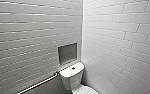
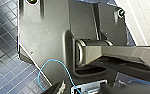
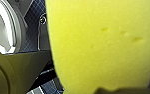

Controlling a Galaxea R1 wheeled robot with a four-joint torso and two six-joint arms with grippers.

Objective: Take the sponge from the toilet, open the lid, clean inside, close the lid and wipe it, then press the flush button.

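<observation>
Standing here, what matters is how the small bright yellow soft sponge (image 3: 101,42) lies against the white glossy ceramic toilet (image 1: 72,75). The sponge hangs right up against the right wrist, over the dark blue tiled floor (image 3: 32,22) with nothing beneath it. From that I judge the right gripper (image 3: 111,86) is pinching it, though the fingers themselves are hard to make out. Just beside the sponge in that wrist view sits a white rounded part of the toilet (image 3: 1,30), ring-like with a greyer hollow. Whether that is the seat, the bowl rim or the lid I cannot tell, nor whether the lid is up or down.

From the head view the toilet sits low in the far corner where the grey tiled wall (image 1: 28,37) meets the white tiled wall (image 1: 121,37). Its boxy tank is farthest, the small round dark flush button (image 1: 73,68) sits on the tank cover, and the oval front (image 1: 87,90) comes nearer and a little rightward, so its long axis runs from the far corner toward us. A silvery grab bar (image 1: 38,83) runs along the left wall.

The left wrist looks across floor tiles (image 2: 6,62) and a loop of blue cable (image 2: 58,65); the left gripper is spread open. The right arm, sponge in hand, looks the nearer to the bowl.
</observation>
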